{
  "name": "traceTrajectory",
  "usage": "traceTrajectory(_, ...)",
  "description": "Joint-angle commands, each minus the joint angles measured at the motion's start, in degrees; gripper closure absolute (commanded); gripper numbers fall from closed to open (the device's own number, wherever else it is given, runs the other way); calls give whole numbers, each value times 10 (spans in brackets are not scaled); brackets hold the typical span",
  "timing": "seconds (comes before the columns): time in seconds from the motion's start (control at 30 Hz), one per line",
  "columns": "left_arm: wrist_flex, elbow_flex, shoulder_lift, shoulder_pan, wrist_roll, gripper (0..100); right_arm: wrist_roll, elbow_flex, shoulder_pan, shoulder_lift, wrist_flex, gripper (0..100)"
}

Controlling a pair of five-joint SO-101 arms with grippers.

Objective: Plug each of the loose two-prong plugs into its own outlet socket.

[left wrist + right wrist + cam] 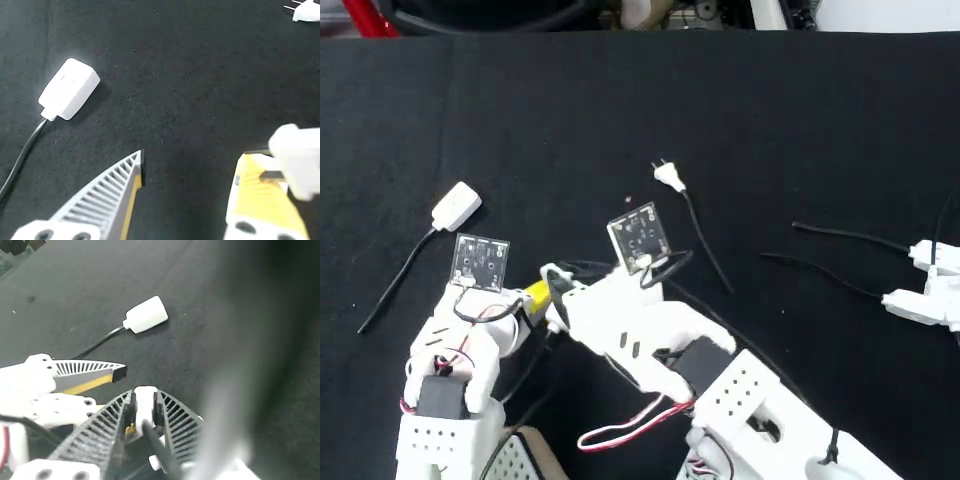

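Two plugs are not plugged in yet: a white plug (145, 391) is clamped in the right gripper (144, 400) toward the table's (800, 120) near edge (left gripper (190, 165) spread, empty); a loose plug (668, 177) is left lying mid-table.

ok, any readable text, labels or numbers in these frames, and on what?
No readable text.
On the white socket block: plain, no print visible.
On the loose two-prong plug: too small to tell.
On the square boards on the arms: dots only, too small to read.
On the white piece held in the right hand: plain white where it shows.
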Motion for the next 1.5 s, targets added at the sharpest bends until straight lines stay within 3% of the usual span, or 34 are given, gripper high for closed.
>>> traceTrajectory(0.0, -24, -32, -6, -3, 3, 699, 14, -16, -18, 5, 13, 986)
traceTrajectory(0.27, -22, -32, -6, -3, 3, 699, 58, -19, 2, 6, 21, 986)
traceTrajectory(0.4, -15, -31, -6, -8, 1, 699, 106, -46, 69, 7, 69, 986)
traceTrajectory(0.67, -18, -3, -6, -12, -98, 704, 237, -43, 215, 53, 76, 986)
traceTrajectory(0.9, -13, 24, -5, -93, -157, 704, 239, -62, 220, 213, 51, 986)
traceTrajectory(1.1, 63, 24, -6, -192, -222, 704, 239, -119, 220, 336, 53, 986)
traceTrajectory(1.3, 68, 24, -4, -195, -237, 704, 244, -160, 220, 417, 65, 986)
traceTrajectory(1.47, 68, 24, -3, -196, -237, 704, 244, -211, 220, 426, 168, 986)
